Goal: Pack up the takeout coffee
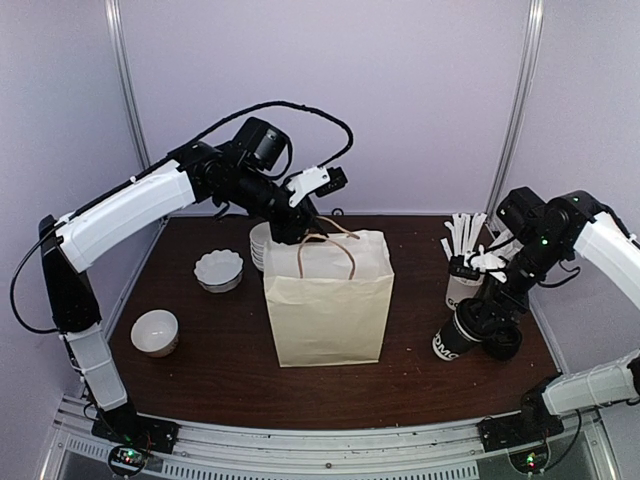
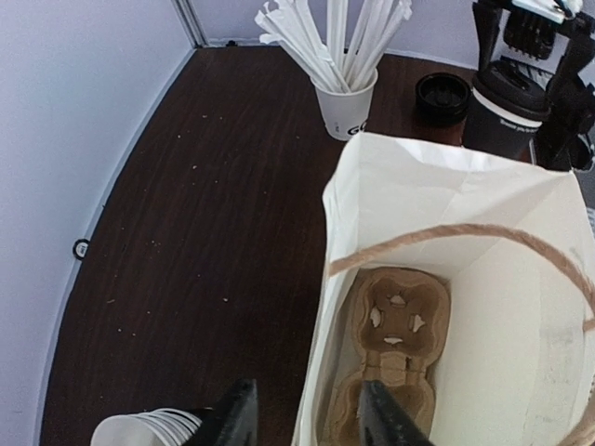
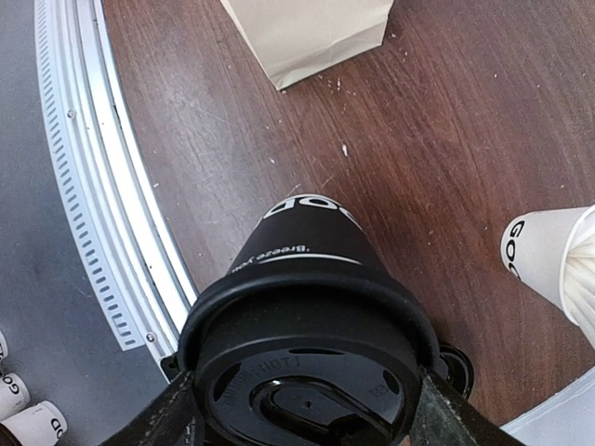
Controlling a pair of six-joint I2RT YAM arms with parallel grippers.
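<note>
The takeout coffee [image 1: 455, 338] is a black cup with white "GOOD" lettering and a black lid, held tilted above the right of the table. My right gripper [image 1: 480, 320] is shut on it at the lid; the wrist view shows the lid [image 3: 307, 390] between both fingers [image 3: 158, 418]. The cream paper bag [image 1: 328, 295] stands open mid-table with a brown cup carrier [image 2: 400, 334] on its bottom. My left gripper [image 2: 311, 418] is open at the bag's back-left rim, one finger outside and one inside the wall. The coffee also shows in the left wrist view [image 2: 502, 116].
A white lettered cup of white sticks [image 1: 465, 275] stands just behind the coffee. A loose black lid [image 1: 503, 343] lies beside it. A white stack [image 1: 260, 245] sits behind the bag. Two white bowls [image 1: 218, 270] [image 1: 155, 332] are on the left.
</note>
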